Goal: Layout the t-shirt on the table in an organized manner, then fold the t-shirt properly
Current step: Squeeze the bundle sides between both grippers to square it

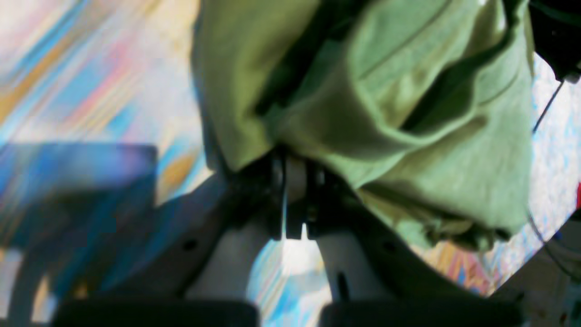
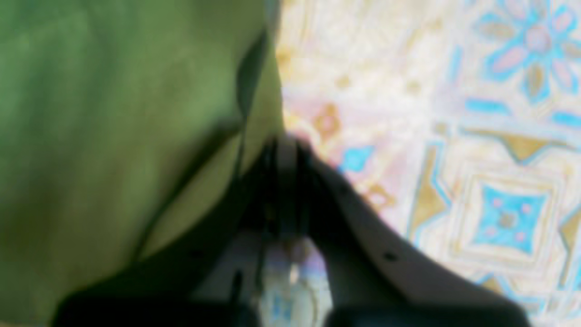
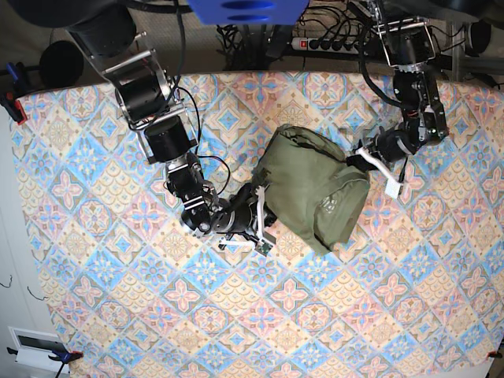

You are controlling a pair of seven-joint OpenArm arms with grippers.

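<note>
Your left gripper (image 1: pixel 290 181) sits closest to its lens, jaws closed on a bunched fold of the t-shirt (image 1: pixel 408 113). Your right gripper (image 2: pixel 283 154) is likewise clamped on the shirt's other edge. The shirt (image 3: pixel 315 187) lies crumpled in a heap near the middle of the table (image 3: pixel 118 299), pinched between both arms. You look to be in the laying-out step; next, draw the two held edges apart to spread the cloth flat.

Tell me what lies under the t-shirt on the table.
Around the bunched t-shirt, the patterned table cloth shows. Both grippers, left gripper and right gripper, pinch its edges. Anything beneath the fabric is covered and cannot be seen.
</note>
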